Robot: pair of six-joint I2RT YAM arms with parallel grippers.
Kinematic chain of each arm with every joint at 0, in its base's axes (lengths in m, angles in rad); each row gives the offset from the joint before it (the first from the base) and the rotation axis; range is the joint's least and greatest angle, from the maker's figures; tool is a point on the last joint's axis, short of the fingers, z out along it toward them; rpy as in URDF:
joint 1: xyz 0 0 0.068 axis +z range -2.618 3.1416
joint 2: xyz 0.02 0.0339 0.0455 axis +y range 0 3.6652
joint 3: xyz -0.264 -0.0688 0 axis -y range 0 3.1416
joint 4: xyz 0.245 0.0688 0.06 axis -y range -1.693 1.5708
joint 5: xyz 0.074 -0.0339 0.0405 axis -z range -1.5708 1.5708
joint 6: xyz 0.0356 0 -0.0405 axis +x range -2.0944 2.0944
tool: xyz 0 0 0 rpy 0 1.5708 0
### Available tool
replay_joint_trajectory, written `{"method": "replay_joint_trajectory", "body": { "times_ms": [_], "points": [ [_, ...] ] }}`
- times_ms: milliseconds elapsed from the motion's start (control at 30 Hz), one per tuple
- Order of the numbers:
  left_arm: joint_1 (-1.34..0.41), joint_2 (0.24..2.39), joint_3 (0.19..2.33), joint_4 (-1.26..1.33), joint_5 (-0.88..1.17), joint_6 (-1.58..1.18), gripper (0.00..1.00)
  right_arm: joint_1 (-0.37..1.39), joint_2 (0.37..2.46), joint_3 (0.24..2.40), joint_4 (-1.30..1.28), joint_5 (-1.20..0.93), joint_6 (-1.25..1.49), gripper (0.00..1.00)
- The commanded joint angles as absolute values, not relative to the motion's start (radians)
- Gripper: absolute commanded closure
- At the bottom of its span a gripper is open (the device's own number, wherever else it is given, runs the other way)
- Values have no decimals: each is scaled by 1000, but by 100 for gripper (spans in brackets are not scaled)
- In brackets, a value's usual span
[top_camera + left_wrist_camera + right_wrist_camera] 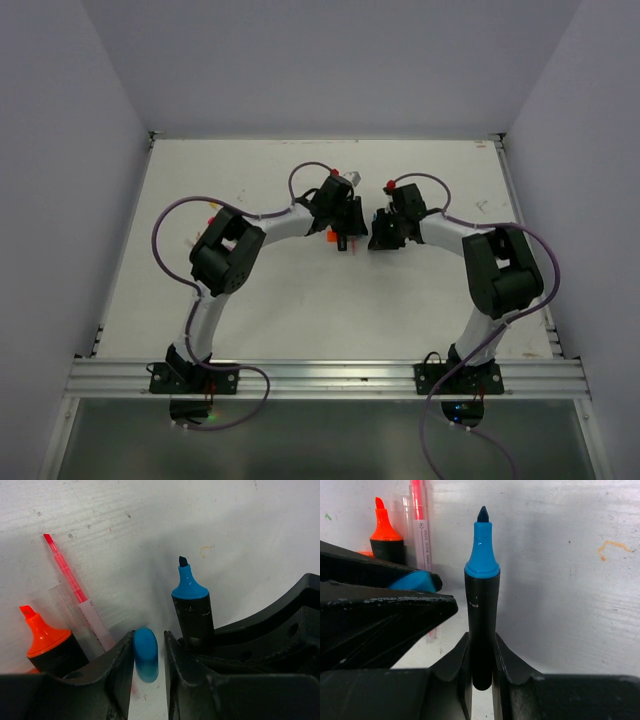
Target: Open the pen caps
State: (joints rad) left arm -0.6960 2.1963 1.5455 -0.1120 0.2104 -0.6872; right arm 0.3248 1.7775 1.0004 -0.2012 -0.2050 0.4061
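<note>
My left gripper (149, 652) has a blue pen cap (145, 654) between its jaws. The cap lies against the left finger, with a thin gap to the right finger, and looks blurred. My right gripper (481, 655) is shut on the black body of a blue highlighter (482, 605), whose blue tip is bare and points away. The same highlighter (192, 612) shows in the left wrist view, right of the cap. In the top view both grippers (348, 235) (378, 232) meet at mid-table. The cap also shows in the right wrist view (412, 581).
An uncapped orange highlighter (47, 642) and a thin pink pen (75, 590) with its clear cap beside it lie on the white table (225, 520) left of my left gripper. They also show in the right wrist view (384, 535) (420, 525). White walls surround the table.
</note>
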Motion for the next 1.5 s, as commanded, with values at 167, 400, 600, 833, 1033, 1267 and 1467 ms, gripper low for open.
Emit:
{"method": "replay_joint_trajectory", "body": {
  "times_ms": [167,400,600,833,1033,1267,1467],
  "points": [
    [-693,2157,1575,-140,166,-667,56,319,1830,1040,-212,-256,403,100],
    [-670,2025,1511,-124,172,-681,42,311,1853,1028,-219,-256,423,100],
    [-644,1864,1465,-115,178,-680,31,307,1855,1023,-244,-271,423,83],
    [-598,1685,1356,-109,186,-672,30,302,1844,1026,-256,-265,428,70],
    [-485,1519,1200,-123,173,-658,29,301,1825,1022,-268,-245,426,50],
    [-382,1393,1079,-190,121,-609,23,302,1804,1042,-307,-223,413,40],
    [-313,1330,982,-218,104,-584,23,302,1773,1052,-350,-192,390,34]
  ]
}}
